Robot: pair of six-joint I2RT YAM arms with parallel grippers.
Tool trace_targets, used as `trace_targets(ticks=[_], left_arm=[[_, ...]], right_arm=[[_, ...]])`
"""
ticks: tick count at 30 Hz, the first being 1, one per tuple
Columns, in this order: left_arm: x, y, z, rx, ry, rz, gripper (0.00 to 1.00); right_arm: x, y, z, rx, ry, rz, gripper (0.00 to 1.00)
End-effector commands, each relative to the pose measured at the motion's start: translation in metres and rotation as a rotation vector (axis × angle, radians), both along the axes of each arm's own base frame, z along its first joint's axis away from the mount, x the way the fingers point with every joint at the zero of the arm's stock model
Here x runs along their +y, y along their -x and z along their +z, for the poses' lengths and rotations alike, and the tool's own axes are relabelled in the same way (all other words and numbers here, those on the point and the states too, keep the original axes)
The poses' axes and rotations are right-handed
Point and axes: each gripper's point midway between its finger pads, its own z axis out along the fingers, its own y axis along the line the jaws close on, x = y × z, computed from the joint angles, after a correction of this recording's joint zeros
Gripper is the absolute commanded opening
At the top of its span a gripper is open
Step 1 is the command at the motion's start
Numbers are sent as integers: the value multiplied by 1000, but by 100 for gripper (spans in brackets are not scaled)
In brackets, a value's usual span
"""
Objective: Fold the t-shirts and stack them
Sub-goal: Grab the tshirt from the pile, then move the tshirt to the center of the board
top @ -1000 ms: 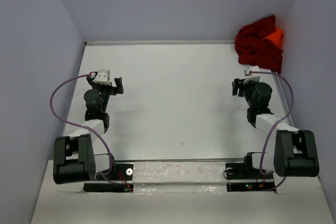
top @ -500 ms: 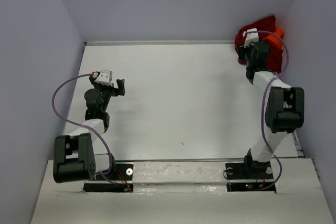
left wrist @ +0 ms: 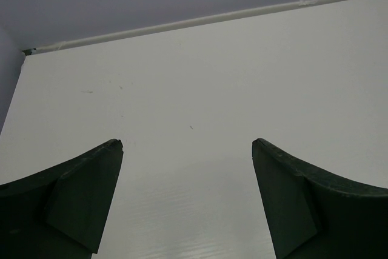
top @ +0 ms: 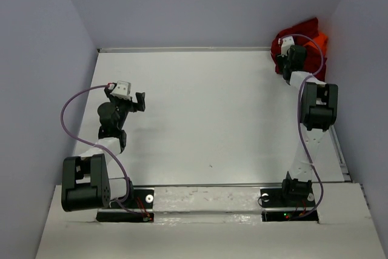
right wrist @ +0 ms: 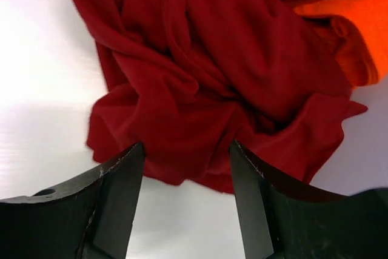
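A crumpled dark red t-shirt [top: 305, 30] lies heaped in the table's back right corner, with a bright orange t-shirt [top: 321, 42] tucked against its right side. My right gripper [top: 291, 57] is stretched out to that heap. In the right wrist view the right gripper [right wrist: 187, 145] is open, its fingertips straddling the near edge of the dark red t-shirt [right wrist: 200, 77], and nothing is pinched. The orange t-shirt [right wrist: 357, 34] shows at the upper right. My left gripper [top: 128, 100] hangs open over bare table at the left, and the left gripper [left wrist: 187, 142] holds nothing.
The white table [top: 206, 107] is boxed in by pale walls on the left, back and right. A raised strip [left wrist: 200, 19] runs along its far edge. The shirt heap leans against the right wall in the corner.
The right arm has swung from the middle right of the table out to the back right corner, onto the shirt heap, its jaws narrowing slightly. The left arm has not moved.
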Motion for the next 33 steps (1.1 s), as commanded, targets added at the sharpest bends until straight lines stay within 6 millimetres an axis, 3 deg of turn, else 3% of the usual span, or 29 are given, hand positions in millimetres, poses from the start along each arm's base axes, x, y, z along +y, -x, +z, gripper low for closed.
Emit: trace_targets(ticks=[1,4,7,10,11,12,16,20,21,23,24,25,27,28,31,33], left_arm=[[-3,-5,30,-91,-28,-25,99],[-3,-4,29,-93,-43,-30,99],[-4,-5,28,-87,-40,-35,99],[-4,-5,28,-88,-43,-35,99],[-4,-4,28,-88,-44,-35,99],[-4,-5,28,-90,-46,-35,99],[-5,-8,23,-73,-43,-41,99],[-4,-11,19,-58,-43,-37,99],[-4,-11,19,-57,-43,-37,99],[-4,-10,18,-56,-47,-39,99],[-3,-10,18,-57,-50,-37,99],[-3,-11,16,-53,-54,-34,99],[-2,-13,14,-47,-52,-31,99],[-3,-14,13,-44,-50,-34,99],[-4,-14,11,-35,-45,-42,99],[-3,-15,11,-37,-50,-38,99]], right_arm=[[-13,-17,12,5,32,22,63],[-20,-31,16,0,42,30,61],[-19,-43,8,32,23,40,57],[-18,-44,-7,75,0,40,31],[-18,-44,-12,85,-8,35,5],[-18,-43,-15,91,-9,28,0],[-13,-32,-9,97,-26,41,0],[16,-12,37,36,-127,138,0],[22,-5,73,-17,-134,160,0],[37,12,89,-22,-185,207,0],[43,23,125,-73,-190,231,0],[49,34,129,-65,-210,247,0],[73,50,154,-88,-263,324,0],[93,68,175,-106,-297,394,0],[125,96,202,-125,-328,490,0],[160,124,217,-124,-347,586,0]])
